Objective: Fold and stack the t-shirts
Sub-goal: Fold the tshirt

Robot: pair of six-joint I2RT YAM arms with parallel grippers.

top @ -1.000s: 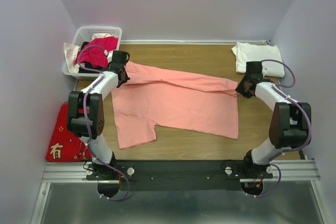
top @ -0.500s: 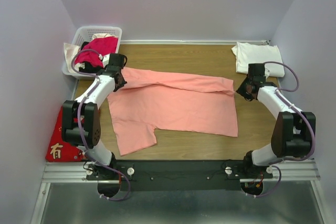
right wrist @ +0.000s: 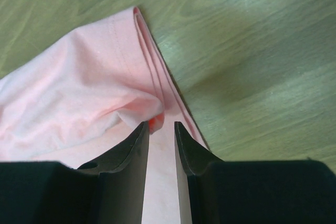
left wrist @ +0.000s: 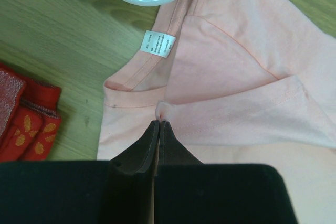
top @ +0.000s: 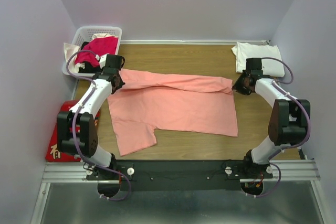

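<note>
1. Your left gripper (left wrist: pixel 158 125) has its jaws all but together, nipping a small pucker of the pink tee (left wrist: pixel 236 77) just below the collar, near the label (left wrist: pixel 159 43).
2. Your right gripper (right wrist: pixel 161 125) stands part open. The hem corner bunches at its tips, but I see nothing clamped (treat it as loose).
3. The two grippers sit at opposite ends of one edge, likely so the fold along the far side runs straight from collar to hem.
4. The pink tee lies spread on the table (top: pixel 184 56), with its far edge doubled toward you and one sleeve sticking out at the near left.
5. The white tee (top: pixel 257 56) sits folded in the far right corner, just behind the right gripper, and is probably the stack's base.
6. The left arm reaches far forward, its wrist beside the basket (top: pixel 100 30). The right arm runs up the right edge, its wrist turned inward to the hem.
7. The red cloth (top: pixel 58 148) lies at the near left beside the left arm and is no part of this job.
</note>
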